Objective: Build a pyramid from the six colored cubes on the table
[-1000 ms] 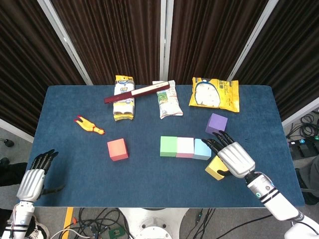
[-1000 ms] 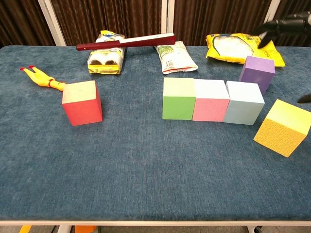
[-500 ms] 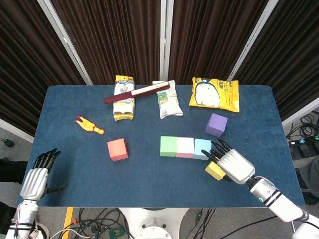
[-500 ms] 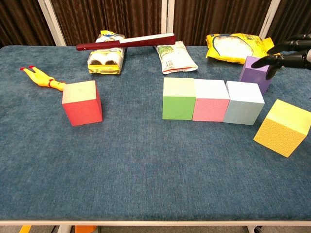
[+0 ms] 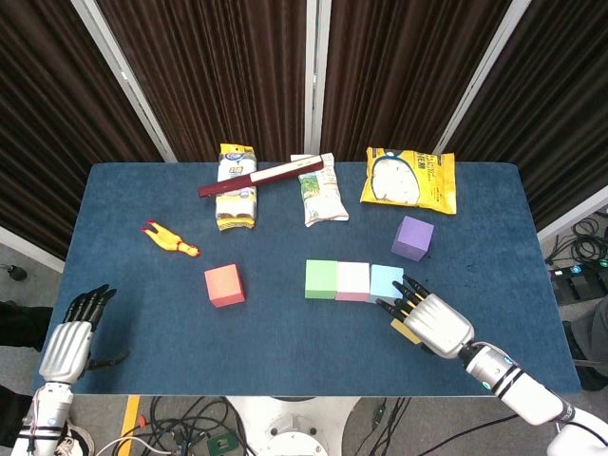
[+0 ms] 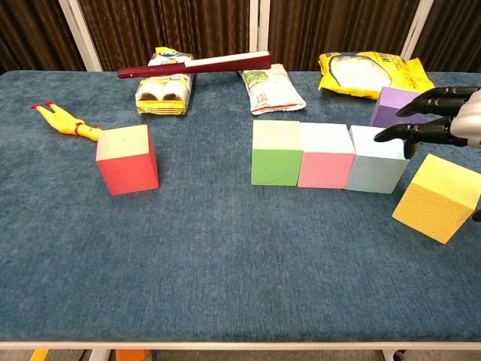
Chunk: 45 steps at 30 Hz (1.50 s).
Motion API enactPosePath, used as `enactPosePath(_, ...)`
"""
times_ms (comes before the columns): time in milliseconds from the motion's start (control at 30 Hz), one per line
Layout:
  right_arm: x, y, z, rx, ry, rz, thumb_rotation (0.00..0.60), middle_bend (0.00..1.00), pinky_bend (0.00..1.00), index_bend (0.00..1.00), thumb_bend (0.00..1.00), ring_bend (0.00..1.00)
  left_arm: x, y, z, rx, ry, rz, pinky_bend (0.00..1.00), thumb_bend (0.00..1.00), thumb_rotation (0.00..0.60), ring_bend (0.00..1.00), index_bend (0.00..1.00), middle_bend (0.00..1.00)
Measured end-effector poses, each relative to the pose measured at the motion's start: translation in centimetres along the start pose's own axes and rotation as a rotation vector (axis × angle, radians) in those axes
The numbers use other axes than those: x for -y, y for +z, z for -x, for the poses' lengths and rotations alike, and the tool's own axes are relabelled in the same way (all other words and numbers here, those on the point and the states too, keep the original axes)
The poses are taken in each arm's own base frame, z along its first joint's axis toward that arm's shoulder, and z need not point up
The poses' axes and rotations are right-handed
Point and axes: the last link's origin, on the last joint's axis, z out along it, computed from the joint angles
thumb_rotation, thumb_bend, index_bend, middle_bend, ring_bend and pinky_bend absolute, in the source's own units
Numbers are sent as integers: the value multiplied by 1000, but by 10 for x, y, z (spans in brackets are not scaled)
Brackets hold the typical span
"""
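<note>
Over the past second the right hand (image 5: 432, 321) has drawn back and down over the yellow cube (image 6: 437, 198), fingers spread above it and holding nothing; the left hand (image 5: 68, 337) has stayed at the table's (image 5: 285, 356) near-left edge, fingers apart and empty. On the blue table the green cube (image 6: 276, 153), pink cube (image 6: 325, 156) and light blue cube (image 6: 377, 159) stand touching in a row; the purple cube (image 5: 412, 237) sits behind, the red cube (image 6: 127, 159) well apart to the left; beyond lie snack bags (image 5: 408, 179) and a rubber chicken (image 5: 170, 238).
</note>
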Motion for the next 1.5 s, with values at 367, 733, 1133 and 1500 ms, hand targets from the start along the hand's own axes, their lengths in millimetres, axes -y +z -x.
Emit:
enactPosePath(367,3,0,5,34,-66,-20,600,275,0,0,0,0,0,0,0,-1,-4,0,41,0,600,0,93,29)
enactPosePath(733,8,0,12,51,-72,-28,600,275,0,0,0,0,0,0,2,4,-4,5,41,0,600,0,93,29)
enactPosePath(1133,3,-13,20,75,-80,5,600,393,0,0,0,0,0,-1,3,6,-8,6,41,0,600,0,93,29)
enactPosePath(1500,-8,-36,21,60,-20,78,600,609,0,0,0,43,-3,0,3,7,-13,18,41,0,600,0,93,29)
